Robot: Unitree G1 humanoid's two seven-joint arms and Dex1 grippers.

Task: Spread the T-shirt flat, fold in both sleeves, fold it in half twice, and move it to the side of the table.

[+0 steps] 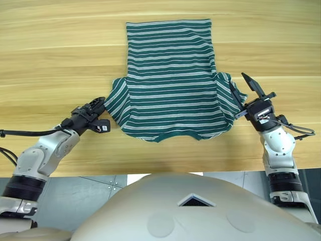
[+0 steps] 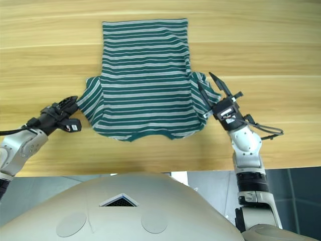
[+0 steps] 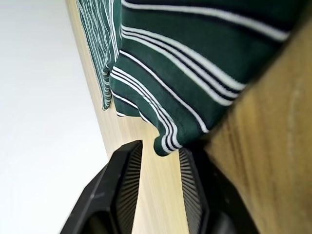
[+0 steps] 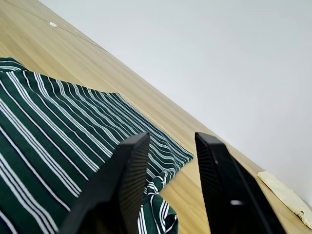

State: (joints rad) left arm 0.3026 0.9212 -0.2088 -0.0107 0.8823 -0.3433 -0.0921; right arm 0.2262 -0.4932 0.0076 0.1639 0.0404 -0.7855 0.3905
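Centrally, T-shirt (image 1: 170, 80) between left claw (image 1: 102, 105), right claw (image 1: 237, 79)

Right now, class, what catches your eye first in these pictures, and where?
A green striped T-shirt lies spread on the wooden table, hem away from the robot. The left gripper, open, sits at the corner of the left sleeve; the right gripper, open, at the right sleeve.

wide tabletop (image 1: 50, 50) stretches left, right and beyond the t-shirt (image 1: 170, 75).

T-shirt (image 1: 170, 80) on table (image 1: 50, 50), between left tool (image 1: 102, 103) and right tool (image 1: 237, 80).
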